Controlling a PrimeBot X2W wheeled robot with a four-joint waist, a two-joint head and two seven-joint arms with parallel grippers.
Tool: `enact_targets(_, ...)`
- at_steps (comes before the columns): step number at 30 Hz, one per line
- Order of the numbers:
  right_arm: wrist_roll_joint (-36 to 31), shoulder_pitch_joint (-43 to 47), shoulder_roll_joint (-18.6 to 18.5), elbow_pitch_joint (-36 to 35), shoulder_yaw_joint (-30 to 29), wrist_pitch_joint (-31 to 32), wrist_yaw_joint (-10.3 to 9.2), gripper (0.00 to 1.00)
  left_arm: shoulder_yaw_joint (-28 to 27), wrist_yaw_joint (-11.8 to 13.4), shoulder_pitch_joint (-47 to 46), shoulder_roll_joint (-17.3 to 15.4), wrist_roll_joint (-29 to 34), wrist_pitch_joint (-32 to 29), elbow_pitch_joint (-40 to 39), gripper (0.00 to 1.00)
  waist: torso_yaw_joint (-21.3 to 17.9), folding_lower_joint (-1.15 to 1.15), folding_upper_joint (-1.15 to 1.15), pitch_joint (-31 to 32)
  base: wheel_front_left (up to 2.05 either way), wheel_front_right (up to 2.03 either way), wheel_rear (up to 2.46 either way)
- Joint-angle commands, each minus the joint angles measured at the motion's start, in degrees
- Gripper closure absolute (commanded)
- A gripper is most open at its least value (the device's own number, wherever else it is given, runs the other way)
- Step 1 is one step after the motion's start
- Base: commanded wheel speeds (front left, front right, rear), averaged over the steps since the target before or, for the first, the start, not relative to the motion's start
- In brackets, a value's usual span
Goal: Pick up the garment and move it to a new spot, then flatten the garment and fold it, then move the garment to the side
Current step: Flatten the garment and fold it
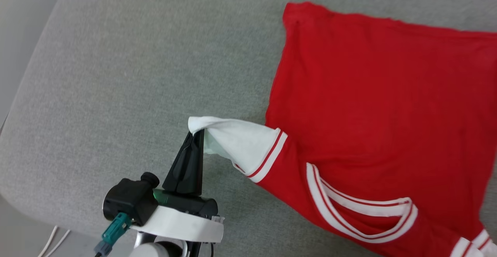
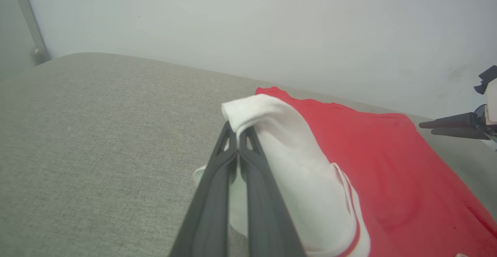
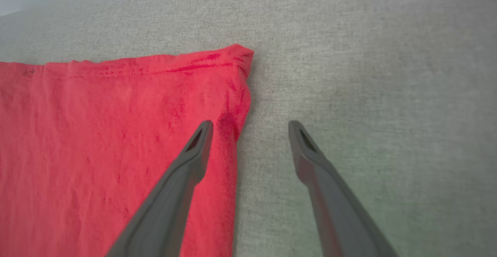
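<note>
The red jersey (image 1: 372, 94) lies across the head view's right on the grey cushion (image 1: 136, 74), the tip of its white sleeve (image 1: 242, 142) pinched in the closed left gripper (image 1: 198, 133) at lower centre, the right gripper (image 3: 250, 127) gaping empty, so a hard tug might slip that thin hold.

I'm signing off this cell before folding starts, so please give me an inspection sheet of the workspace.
Surface: grey fabric surface, evenly textured.
Job's things: red garment spread out, collar toward the robot; its white sleeve is lifted by the tip.
Clutter: nothing seen.
Grippers: left gripper shut on the sleeve tip; right gripper open, one finger over the garment's side edge, the other over the surface, holding nothing.
Cables: two white cables below the surface's near-left edge; teal connector at the left wrist.
Surroundings: pale wall behind the surface.
</note>
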State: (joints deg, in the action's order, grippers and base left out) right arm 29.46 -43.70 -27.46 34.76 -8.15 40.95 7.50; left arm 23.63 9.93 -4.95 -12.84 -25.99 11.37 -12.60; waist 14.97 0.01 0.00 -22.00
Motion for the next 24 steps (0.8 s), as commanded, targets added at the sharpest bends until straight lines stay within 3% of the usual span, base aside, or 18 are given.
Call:
enact_targets(1,-1.0,-3.5,-0.3,0.9,-0.1,1.0,-0.02,0.0,-0.1,-0.6,-1.8,0.6,-0.2,0.8,0.5,1.0,3.3,-0.01,0.0,-5.3,0.0,0.0,0.0)
enact_targets(9,-2.9,-4.5,2.8,7.9,0.4,9.4,-0.05,0.0,0.1,-1.8,-3.8,1.8,-0.4,2.1,3.1,1.0,3.5,-0.01,0.0,-7.2,0.0,0.0,0.0)
enact_targets(10,-3.3,-4.2,3.3,8.9,0.4,10.8,-0.05,0.31,0.0,-1.8,-4.0,1.9,-0.5,2.2,3.5,1.0,3.6,-0.01,0.0,-7.1,0.0,0.0,0.0)
enact_targets(11,-3.6,-4.0,3.7,9.4,0.3,11.8,-0.05,0.8,0.0,-1.9,-4.0,1.9,-0.5,2.4,3.8,1.0,3.5,-0.01,0.0,-7.0,0.0,0.0,0.0)
enact_targets(12,-3.9,-4.1,3.9,9.5,0.3,12.3,-0.04,1.0,0.0,-2.1,-4.0,1.9,-0.6,2.5,4.2,1.0,3.5,-0.01,0.0,-6.9,0.0,0.0,0.0)
enact_targets(18,-6.6,-6.5,1.4,6.2,0.6,9.6,-0.02,1.0,-0.4,-2.6,-4.2,2.0,-1.0,2.9,6.4,1.0,2.7,-0.01,0.0,-4.7,0.0,0.0,0.0)
enact_targets(19,-8.4,-7.7,-1.1,4.1,0.5,7.3,-0.05,1.0,-1.1,-2.7,-3.6,1.4,-1.5,3.0,7.9,1.0,1.6,-0.01,0.0,-2.0,0.0,0.0,0.0)
enact_targets(24,-9.5,-6.0,-3.2,1.9,0.5,6.2,-0.04,1.0,-2.4,-2.2,-2.1,0.7,-2.3,3.0,9.9,1.0,-1.7,-0.01,0.0,2.9,0.0,0.0,0.0)
